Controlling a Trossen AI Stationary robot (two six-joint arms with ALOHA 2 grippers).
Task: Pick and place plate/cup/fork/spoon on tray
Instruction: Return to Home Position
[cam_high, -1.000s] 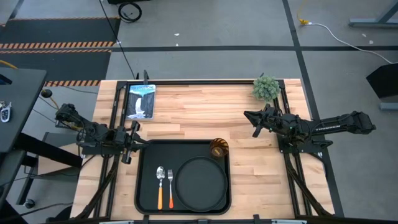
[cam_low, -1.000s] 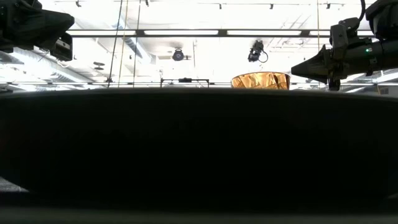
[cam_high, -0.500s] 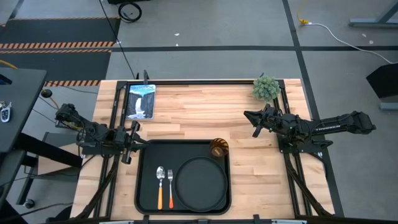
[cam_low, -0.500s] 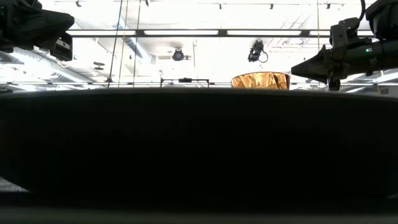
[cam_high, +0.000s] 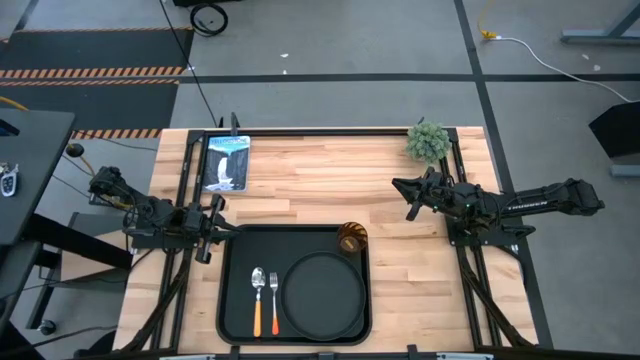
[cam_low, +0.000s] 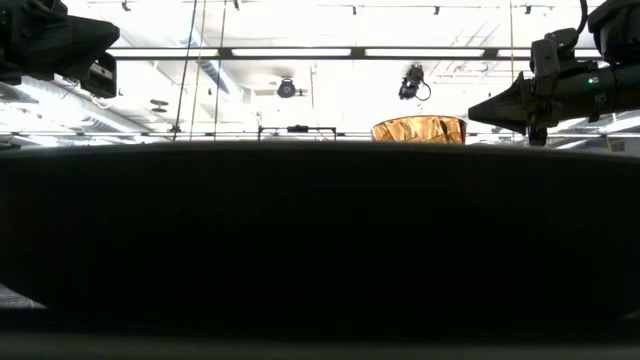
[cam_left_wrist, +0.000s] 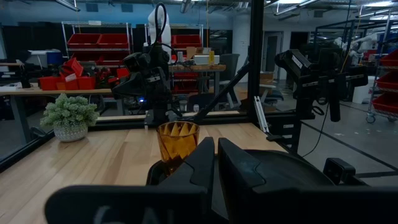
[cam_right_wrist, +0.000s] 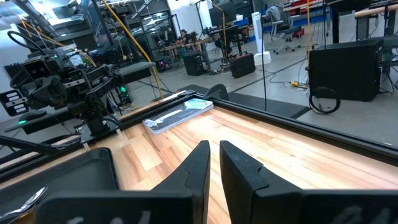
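Observation:
The black tray (cam_high: 236, 300) lies at the table's near middle. On it lie the round black plate (cam_high: 322, 297), the spoon (cam_high: 257, 288) and the fork (cam_high: 273, 293) side by side left of the plate, handles toward the near edge. The amber cup (cam_high: 351, 238) stands upright in the tray's far right corner; it also shows in the left wrist view (cam_left_wrist: 177, 140) and the low view (cam_low: 420, 129). My left gripper (cam_high: 232, 232) is shut and empty at the tray's far left corner. My right gripper (cam_high: 398, 186) is shut and empty above the table, far right of the cup.
A small potted plant (cam_high: 428, 141) stands at the table's far right. A flat picture card (cam_high: 225, 162) lies at the far left. Bare wood (cam_high: 320, 180) lies between the arms, beyond the tray. The tray's near wall (cam_low: 320, 240) fills the low view.

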